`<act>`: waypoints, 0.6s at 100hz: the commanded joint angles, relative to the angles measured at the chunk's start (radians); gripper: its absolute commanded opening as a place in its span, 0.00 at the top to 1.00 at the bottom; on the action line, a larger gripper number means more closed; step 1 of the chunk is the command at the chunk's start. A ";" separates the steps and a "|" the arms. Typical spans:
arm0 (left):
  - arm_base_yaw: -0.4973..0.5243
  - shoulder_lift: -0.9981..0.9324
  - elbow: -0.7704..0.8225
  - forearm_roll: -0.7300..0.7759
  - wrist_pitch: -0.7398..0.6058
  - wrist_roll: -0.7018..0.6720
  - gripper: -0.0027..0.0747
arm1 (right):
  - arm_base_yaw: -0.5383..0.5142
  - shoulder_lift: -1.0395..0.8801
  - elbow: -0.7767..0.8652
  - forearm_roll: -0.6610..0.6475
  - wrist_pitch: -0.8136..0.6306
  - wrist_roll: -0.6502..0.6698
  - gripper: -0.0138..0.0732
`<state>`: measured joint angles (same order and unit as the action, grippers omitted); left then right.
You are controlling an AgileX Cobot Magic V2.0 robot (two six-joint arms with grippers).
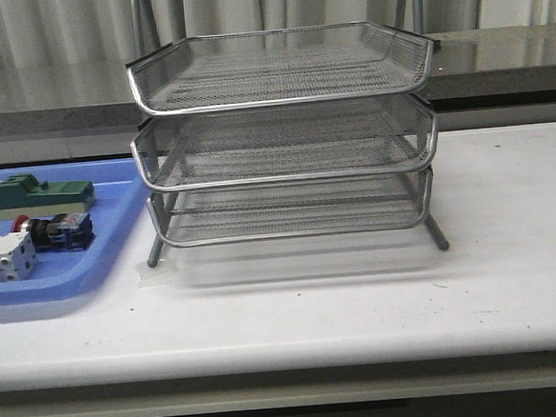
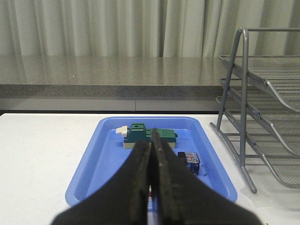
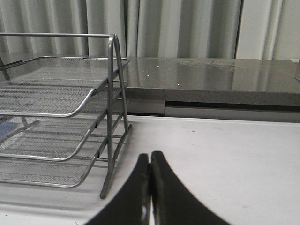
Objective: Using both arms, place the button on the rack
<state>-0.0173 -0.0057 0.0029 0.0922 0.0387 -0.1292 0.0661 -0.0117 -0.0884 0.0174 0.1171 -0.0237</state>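
Starting at the far left of your front view, you've got the blue tray [image 1: 72,271] sitting on the white counter [image 1: 361,298], cut off by the frame edge. In it, the green block [image 1: 43,193] sits at the back with a pale bit on its left end. In front of that is the button [image 1: 55,231], lying on its side, red cap pointing left and the black-and-blue body to the right. Closest to you in the tray is the white block-shaped switch [image 1: 3,258], just beside the button and maybe touching it, hard to say.

Right next to the tray's right rim is the rack [image 1: 287,136], three mesh tiers stacked on a metal frame, its front left leg planted just beside the tray. All three tiers look bare from here. The counter to the right of the rack has nothing on it that you'd bump.

Neither arm shows in the front view. From your left wrist camera, the left gripper [image 2: 152,154] hangs over the tray's near end with its jaws pressed together, holding nothing; the green block [image 2: 150,135] is beyond the tips and the button's blue body [image 2: 191,159] peeks out just to the side of them. On the right wrist camera, the right gripper [image 3: 150,164] has its jaws closed and empty too, over bare counter, with the rack's end frame [image 3: 115,117] off to one side.
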 commanded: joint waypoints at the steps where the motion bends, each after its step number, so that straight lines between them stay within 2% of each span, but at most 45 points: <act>1: 0.002 -0.030 0.041 -0.009 -0.070 -0.011 0.99 | -0.004 0.003 -0.096 0.005 0.028 -0.002 0.91; 19: 0.002 -0.030 0.041 -0.009 -0.070 -0.011 0.99 | -0.004 0.127 -0.258 0.025 0.190 -0.002 0.91; 41: 0.002 -0.030 0.041 -0.009 -0.070 -0.011 0.99 | -0.004 0.384 -0.456 0.162 0.447 -0.002 0.91; 49: 0.002 -0.030 0.041 -0.009 -0.070 -0.011 0.99 | -0.004 0.480 -0.505 0.215 0.492 -0.002 0.91; 60: 0.002 -0.030 0.041 -0.009 -0.070 -0.011 0.99 | -0.004 0.575 -0.523 0.323 0.484 -0.002 0.91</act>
<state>-0.0173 -0.0057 0.0029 0.0922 0.0387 -0.1292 0.0661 0.4945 -0.5690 0.2516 0.6531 -0.0237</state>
